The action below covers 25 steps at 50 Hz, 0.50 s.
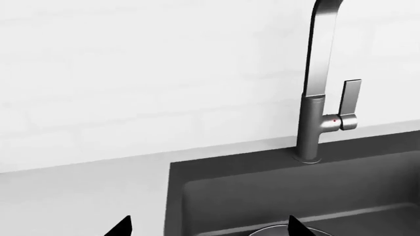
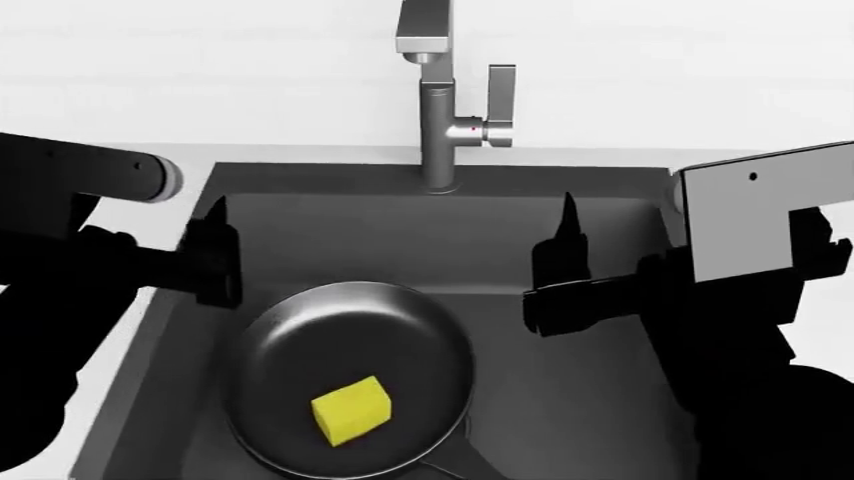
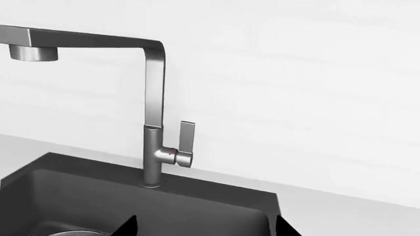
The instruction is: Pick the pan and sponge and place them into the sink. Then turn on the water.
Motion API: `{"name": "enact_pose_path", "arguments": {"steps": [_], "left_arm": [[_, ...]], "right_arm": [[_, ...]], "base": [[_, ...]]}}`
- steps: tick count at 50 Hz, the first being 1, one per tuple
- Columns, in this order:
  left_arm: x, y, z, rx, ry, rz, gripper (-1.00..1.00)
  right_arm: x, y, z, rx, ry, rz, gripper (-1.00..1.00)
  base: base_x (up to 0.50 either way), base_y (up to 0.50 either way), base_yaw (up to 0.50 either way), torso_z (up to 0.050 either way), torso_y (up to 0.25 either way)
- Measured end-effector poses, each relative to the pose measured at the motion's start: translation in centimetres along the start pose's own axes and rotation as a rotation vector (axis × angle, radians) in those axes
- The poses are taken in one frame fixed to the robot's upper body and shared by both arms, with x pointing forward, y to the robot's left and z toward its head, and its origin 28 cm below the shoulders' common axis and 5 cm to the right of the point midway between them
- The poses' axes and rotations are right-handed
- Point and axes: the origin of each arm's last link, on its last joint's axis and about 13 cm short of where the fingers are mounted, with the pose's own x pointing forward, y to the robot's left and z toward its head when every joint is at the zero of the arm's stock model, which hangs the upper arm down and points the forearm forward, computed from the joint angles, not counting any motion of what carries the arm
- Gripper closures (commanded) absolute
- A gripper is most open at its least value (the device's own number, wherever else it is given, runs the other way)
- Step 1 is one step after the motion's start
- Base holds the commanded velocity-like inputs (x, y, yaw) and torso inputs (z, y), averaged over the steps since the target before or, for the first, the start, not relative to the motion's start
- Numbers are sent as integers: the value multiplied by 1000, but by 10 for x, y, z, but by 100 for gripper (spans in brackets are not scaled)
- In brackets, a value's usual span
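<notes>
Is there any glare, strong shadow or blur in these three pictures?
Head view: even light; the pan shows a soft glossy sheen around the sponge, and both arms are nearly pure black, without detail. Left wrist view: sharp, with a bright streak along the faucet; no hard shadow on the wall. Right wrist view: also sharp; the sink is flat matte grey, without glare.

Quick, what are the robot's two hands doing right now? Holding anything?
Left end effector: open, holding nothing, over the sink's left edge.
Right end effector: open, holding nothing, over the sink's right side.
</notes>
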Motion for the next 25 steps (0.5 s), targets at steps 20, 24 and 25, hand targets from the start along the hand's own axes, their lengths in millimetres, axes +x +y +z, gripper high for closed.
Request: {"name": "enact_pose_path", "arguments": {"steps": [20,24,25], "left_arm": [[0,3,-2,-4,9,15,-100],[1,3,-3,-4,12,18,-100],[2,3,-3,-4,13,18,-100]], "right_arm": [[2,2,0,-23,9,-1,-100],[3,2,0,-28,11,0,-100],[3,2,0,-29,11,0,-100]], "base": [[0,-56,0,0,0],[10,0,0,0,0],[43,0,0,0,0]]}}
